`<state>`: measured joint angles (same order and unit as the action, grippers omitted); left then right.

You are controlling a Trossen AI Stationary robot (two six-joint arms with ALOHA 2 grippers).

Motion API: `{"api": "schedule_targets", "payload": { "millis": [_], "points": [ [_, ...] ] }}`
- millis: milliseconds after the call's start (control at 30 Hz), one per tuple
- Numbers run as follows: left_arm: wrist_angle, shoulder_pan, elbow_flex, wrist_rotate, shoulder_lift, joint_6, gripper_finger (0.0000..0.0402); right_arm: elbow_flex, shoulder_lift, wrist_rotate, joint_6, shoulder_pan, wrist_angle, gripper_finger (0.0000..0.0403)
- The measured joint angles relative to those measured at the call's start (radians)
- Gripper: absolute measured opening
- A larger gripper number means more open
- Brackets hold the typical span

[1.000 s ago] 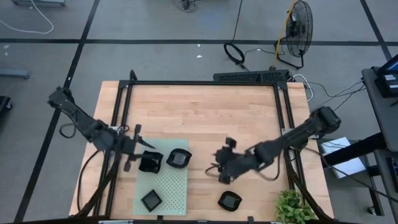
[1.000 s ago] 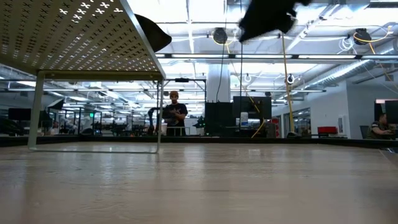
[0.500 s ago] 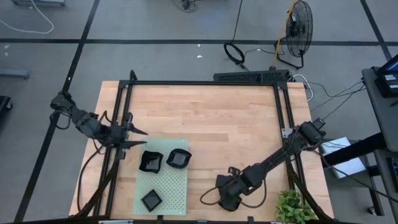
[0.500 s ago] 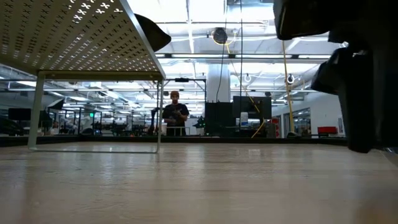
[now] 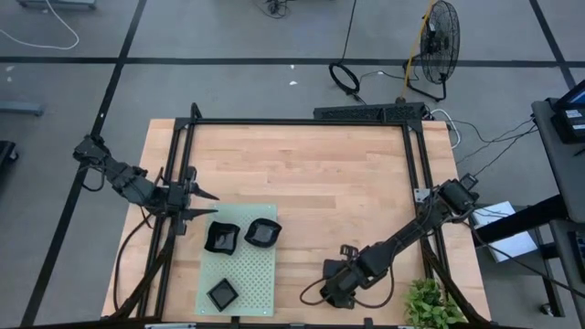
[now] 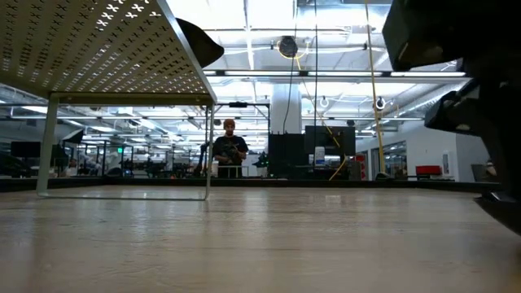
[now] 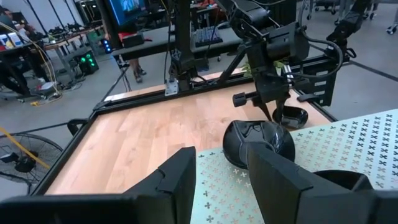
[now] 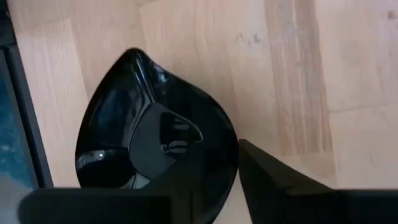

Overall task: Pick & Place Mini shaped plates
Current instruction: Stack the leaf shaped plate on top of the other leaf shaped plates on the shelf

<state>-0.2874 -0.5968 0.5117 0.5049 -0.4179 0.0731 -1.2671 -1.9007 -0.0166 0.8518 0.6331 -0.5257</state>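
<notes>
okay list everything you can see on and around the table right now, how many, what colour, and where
Mini shaped plates: four, glossy black; three on the mat, one teardrop-shaped on bare wood at the near edge.
Mat: one, pale green, perforated; near-left of the table.
Table: one, light wood with a black frame.
Plant: one, green; near-right corner.
Fan: one, black; on the floor beyond the table.
People: more than one, around the room.
Left gripper: dark, fingers open, at the table's left edge.
Right gripper: dark, down over the teardrop plate, one of its fingers inside it.
</notes>
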Motion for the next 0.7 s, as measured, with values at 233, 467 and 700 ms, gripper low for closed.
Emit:
{"api": "schedule_targets", "payload": {
  "millis": [233, 467, 700],
  "points": [
    [0.000, 0.000, 0.000, -0.001, 0.000, -0.003, 0.0147, 0.000, 0.001, -0.005, -0.053, -0.001, 0.006, 0.0013],
    [0.000, 0.000, 0.000, -0.002, -0.001, -0.002, 0.0147, -0.001, 0.012, -0.005, -0.146, -0.018, 0.036, 0.0004],
    [0.001, 0.000, 0.000, -0.003, -0.001, -0.004, 0.0147, 0.000, 0.107, -0.058, -0.263, -0.051, 0.050, 0.0001]
  ]
}}
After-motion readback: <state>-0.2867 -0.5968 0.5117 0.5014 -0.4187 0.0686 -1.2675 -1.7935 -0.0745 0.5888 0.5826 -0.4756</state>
